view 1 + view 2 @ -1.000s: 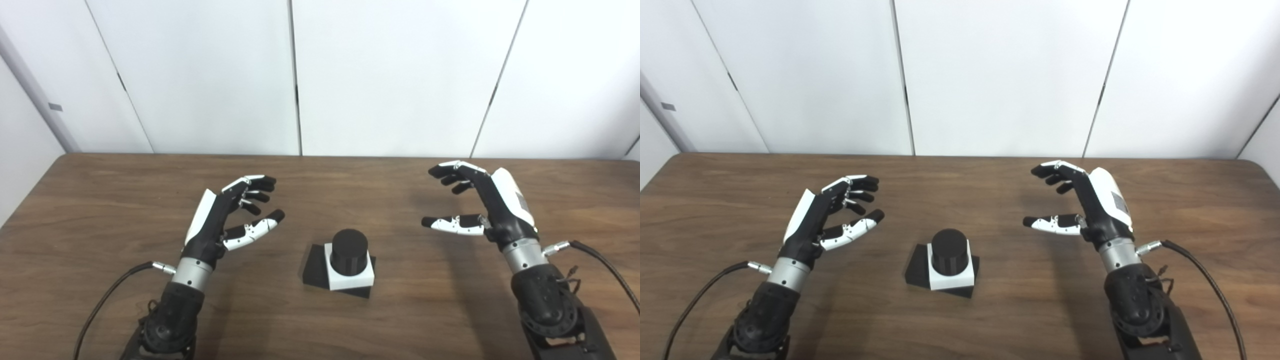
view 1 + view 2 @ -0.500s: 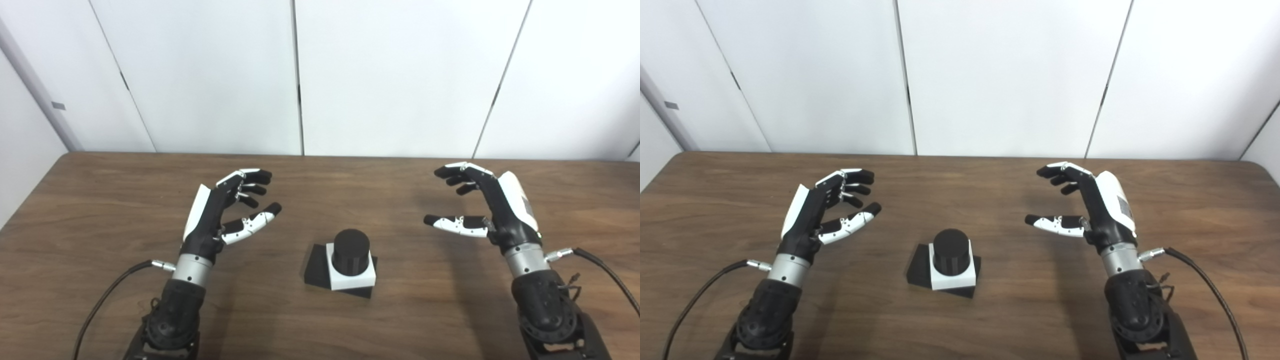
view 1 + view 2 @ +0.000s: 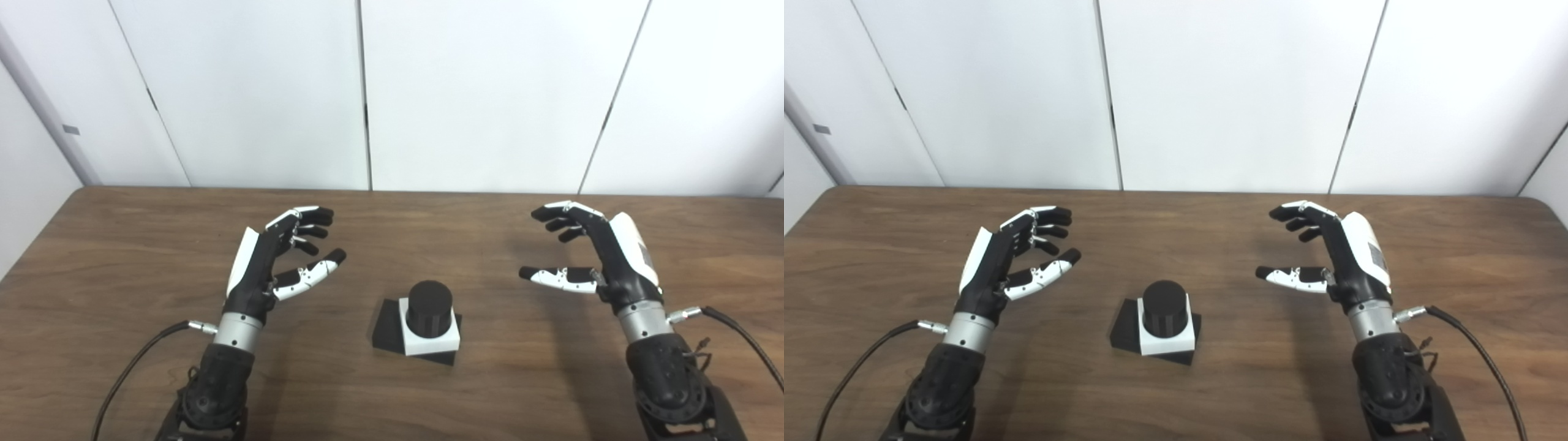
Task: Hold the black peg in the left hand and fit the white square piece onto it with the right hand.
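A black round peg stands upright on its flat black square base at the middle of the wooden table. The white square piece sits around the peg, resting on the base. My left hand is open and empty, raised to the left of the peg. My right hand is open and empty, raised to the right of the peg. Neither hand touches the pieces. The same scene shows in the right eye view, with the peg and the white piece.
White wall panels stand behind the table's far edge. A black cable runs from the left wrist and another cable from the right wrist over the table.
The camera shifted slightly. Both hands stay open and apart from the peg, with only small drift. The peg and white piece have not moved.
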Controlling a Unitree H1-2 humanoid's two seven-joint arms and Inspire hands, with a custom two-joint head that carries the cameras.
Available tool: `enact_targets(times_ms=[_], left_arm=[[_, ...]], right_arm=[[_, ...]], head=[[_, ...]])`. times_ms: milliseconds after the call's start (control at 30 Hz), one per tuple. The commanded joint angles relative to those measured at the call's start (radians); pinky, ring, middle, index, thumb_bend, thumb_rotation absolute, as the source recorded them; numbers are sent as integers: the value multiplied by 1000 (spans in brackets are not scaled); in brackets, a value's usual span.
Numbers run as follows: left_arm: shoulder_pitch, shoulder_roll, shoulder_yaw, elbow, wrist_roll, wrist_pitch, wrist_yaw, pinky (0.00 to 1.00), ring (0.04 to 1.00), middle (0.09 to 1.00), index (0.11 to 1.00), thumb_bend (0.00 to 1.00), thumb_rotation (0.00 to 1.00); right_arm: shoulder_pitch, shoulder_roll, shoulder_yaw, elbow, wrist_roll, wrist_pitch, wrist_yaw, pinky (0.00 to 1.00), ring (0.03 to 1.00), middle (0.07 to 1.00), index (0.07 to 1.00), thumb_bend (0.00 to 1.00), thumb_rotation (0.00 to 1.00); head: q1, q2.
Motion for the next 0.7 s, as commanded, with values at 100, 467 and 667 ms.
enact_targets(times_ms=[100,467,667], left_arm=[[-27,7,3,-13,-11,-38,12,554,694,730,718,625,210],[-24,14,5,-2,-17,-44,8,555,689,733,714,630,229],[-24,14,4,0,-15,-41,9,551,685,728,712,638,229]], right_arm=[[-21,6,-2,-41,-10,-9,-11,594,670,692,665,603,142],[-21,13,1,-41,-21,2,-7,593,670,690,665,595,136],[-21,16,-1,-42,-21,5,-2,591,668,692,670,598,138]], head=[[-3,-1],[-13,0],[-13,-2]])
